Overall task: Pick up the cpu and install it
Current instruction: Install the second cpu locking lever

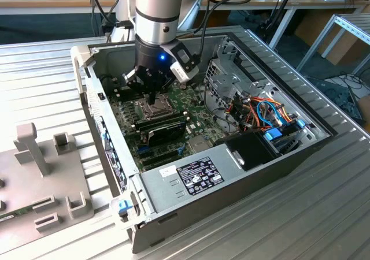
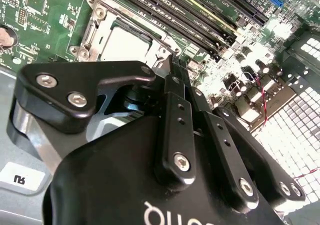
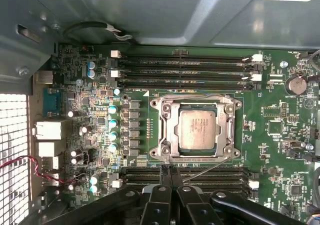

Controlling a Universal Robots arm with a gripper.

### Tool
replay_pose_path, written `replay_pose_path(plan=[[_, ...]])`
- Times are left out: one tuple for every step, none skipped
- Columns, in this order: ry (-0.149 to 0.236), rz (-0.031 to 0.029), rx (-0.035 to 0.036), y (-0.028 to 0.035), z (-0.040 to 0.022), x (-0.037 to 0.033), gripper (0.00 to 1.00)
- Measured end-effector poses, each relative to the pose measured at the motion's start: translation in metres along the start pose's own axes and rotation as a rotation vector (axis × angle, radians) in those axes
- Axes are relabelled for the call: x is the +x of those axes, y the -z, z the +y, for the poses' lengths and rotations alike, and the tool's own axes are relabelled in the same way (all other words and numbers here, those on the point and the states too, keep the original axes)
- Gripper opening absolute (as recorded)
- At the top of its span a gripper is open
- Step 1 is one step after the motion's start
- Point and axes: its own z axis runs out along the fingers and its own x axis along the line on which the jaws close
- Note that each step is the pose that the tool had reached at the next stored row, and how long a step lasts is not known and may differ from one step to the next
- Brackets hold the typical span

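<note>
The tool [image 3: 169, 171] hangs low inside the open computer case [image 1: 191, 216], its two fingers pressed together with nothing between them. The cpu [image 3: 196, 129] lies flat in the socket frame [image 3: 165, 131] on the green motherboard [image 3: 280, 150], between rows of memory slots [image 3: 185, 74], near the fingertips.

We find the cpu [image 3: 197, 129] lying in the socket frame [image 3: 167, 130] near the middle of the motherboard [image 3: 252, 135], memory slots [image 3: 185, 74] along two opposite sides, all inside the case [image 1: 231, 199].
</note>
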Motion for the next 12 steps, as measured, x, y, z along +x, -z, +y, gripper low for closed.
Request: replay_pose_path(plan=[[0.0,0.0002,-0.0048,0.0002,-0.0001,0.0001,0.11],[-0.001,0.0,-0.021,0.0001,-0.0001,0.0,0.11],[-0.002,-0.0002,-0.0444,0.0001,-0.0002,0.0,0.11],[-0.002,-0.0004,-0.0606,0.0,-0.0003,0.0,0.11],[-0.002,-0.0003,-0.0679,0.0001,-0.0004,-0.0001,0.11],[-0.002,-0.0004,-0.0692,0.0001,-0.0005,-0.0004,0.11],[-0.002,-0.0004,-0.0704,0.0,-0.0008,-0.0006,0.11],[-0.003,-0.0004,-0.0735,0.0,-0.0011,-0.0009,0.11],[-0.003,-0.0005,-0.0879,0.0,-0.0014,-0.0014,0.11],[-0.003,-0.0005,-0.0936,0.0,-0.0016,-0.0018,0.11],[-0.003,-0.0004,-0.0975,0.0,-0.0018,-0.0025,0.11],[-0.004,0.0,-0.0984,-0.0001,-0.002,-0.0044,0.11]])
